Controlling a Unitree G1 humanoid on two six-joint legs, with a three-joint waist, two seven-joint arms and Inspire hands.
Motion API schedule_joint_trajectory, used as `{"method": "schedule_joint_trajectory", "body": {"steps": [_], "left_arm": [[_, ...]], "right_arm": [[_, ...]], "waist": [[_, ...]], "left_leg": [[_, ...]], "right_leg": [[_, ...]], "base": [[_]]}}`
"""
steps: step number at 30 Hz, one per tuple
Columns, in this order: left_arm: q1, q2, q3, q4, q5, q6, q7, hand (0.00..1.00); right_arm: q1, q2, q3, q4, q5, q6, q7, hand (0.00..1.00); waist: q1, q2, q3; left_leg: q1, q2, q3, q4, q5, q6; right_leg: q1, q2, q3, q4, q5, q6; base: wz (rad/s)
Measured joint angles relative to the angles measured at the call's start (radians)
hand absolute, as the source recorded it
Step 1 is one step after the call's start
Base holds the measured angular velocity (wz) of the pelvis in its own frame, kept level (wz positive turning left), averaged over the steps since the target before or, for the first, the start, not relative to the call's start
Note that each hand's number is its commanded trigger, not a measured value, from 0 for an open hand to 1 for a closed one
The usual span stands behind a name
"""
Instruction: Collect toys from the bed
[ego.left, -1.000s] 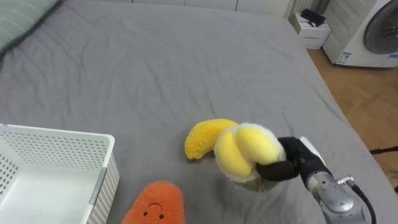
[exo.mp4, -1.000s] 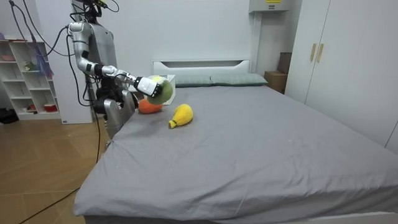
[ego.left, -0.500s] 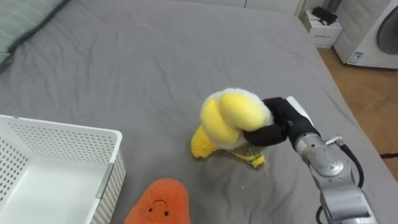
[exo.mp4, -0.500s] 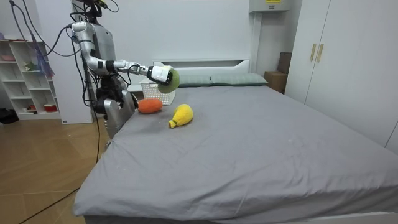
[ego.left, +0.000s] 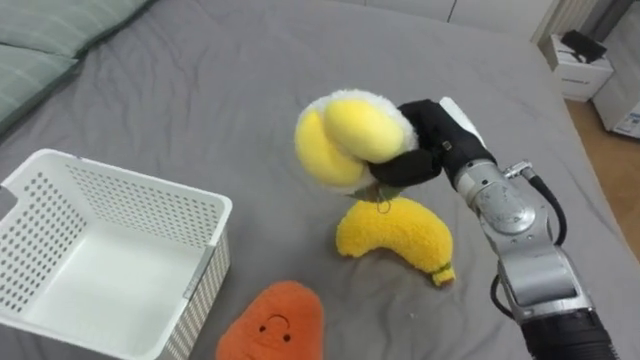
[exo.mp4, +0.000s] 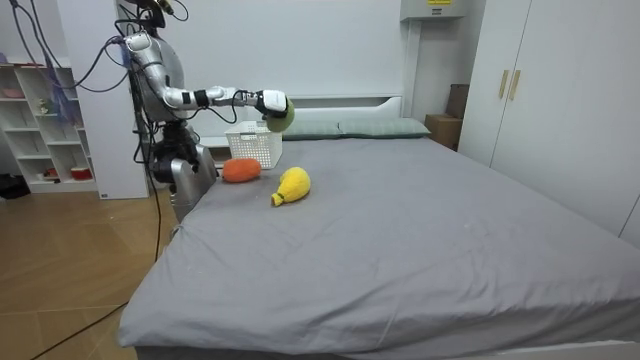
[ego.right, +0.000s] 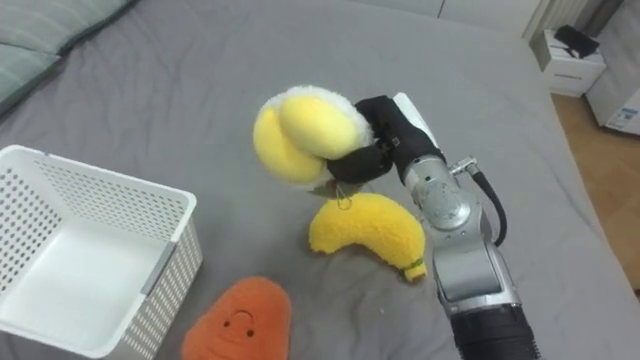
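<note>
A: what's changed?
B: Right hand now higher, swung toward the white perforated plastic basket. Fingers clamped on round yellow-and-white plush toy, off the grey bed. Prob drop next.
A: counts?
B: 1 bed, 1 basket, 3 toys. Yellow plush banana and orange plush carrot both on bed.

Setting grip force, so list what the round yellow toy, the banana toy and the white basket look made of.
The round yellow toy in the right hand: plush fabric, fuzzy matte pile, white fluffy edge. The banana toy: same fuzzy plush, likely soft-stuffed. The basket: probably rigid plastic, smooth white walls with regular perforations.
</note>
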Motion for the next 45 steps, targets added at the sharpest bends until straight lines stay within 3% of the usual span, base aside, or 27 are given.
{"method": "schedule_joint_trajectory", "body": {"steps": [15,25,31,37,45], "left_arm": [[0.021,-0.004,-0.007,-0.011,0.001,-0.012,0.007,0.0],[0.01,-0.008,-0.006,-0.011,-0.001,-0.008,-0.012,0.0],[0.0,-0.007,-0.008,-0.011,-0.039,-0.007,-0.025,0.0],[0.005,-0.006,-0.006,-0.012,-0.037,-0.007,-0.029,0.0],[0.005,-0.002,-0.011,-0.028,-0.038,-0.005,-0.046,0.0]], "right_arm": [[-0.071,0.008,0.038,0.004,0.004,-0.003,-0.037,1.0],[-0.126,0.004,0.154,0.054,-0.032,-0.002,-0.036,1.0],[-0.136,0.022,0.158,0.111,-0.038,-0.002,-0.048,1.0],[-0.169,0.023,0.159,0.126,-0.062,-0.002,-0.066,1.0],[-0.204,0.024,0.203,0.211,-0.068,-0.002,-0.091,1.0]], "waist": [[0.093,-0.01,0.0044],[0.152,-0.018,0.0064],[0.185,-0.026,0.0058],[0.193,-0.041,0.0106],[0.22,-0.057,0.0086]], "left_leg": [[-0.061,-0.03,-0.099,0.031,0.007,0.008],[-0.061,-0.034,-0.119,0.034,0.008,0.01],[-0.065,-0.04,-0.147,0.045,0.012,0.014],[-0.081,-0.052,-0.172,0.05,0.017,0.019],[-0.094,-0.068,-0.205,0.05,0.026,0.024]], "right_leg": [[0.001,-0.023,-0.097,-0.014,-0.007,0.008],[0.02,-0.027,-0.126,-0.015,-0.008,0.01],[0.029,-0.038,-0.164,-0.014,-0.011,0.014],[0.033,-0.048,-0.205,-0.015,-0.014,0.019],[0.033,-0.061,-0.248,-0.015,-0.014,0.026]], "base": [[0.19],[0.07],[0.15],[0.15],[0.12]]}}
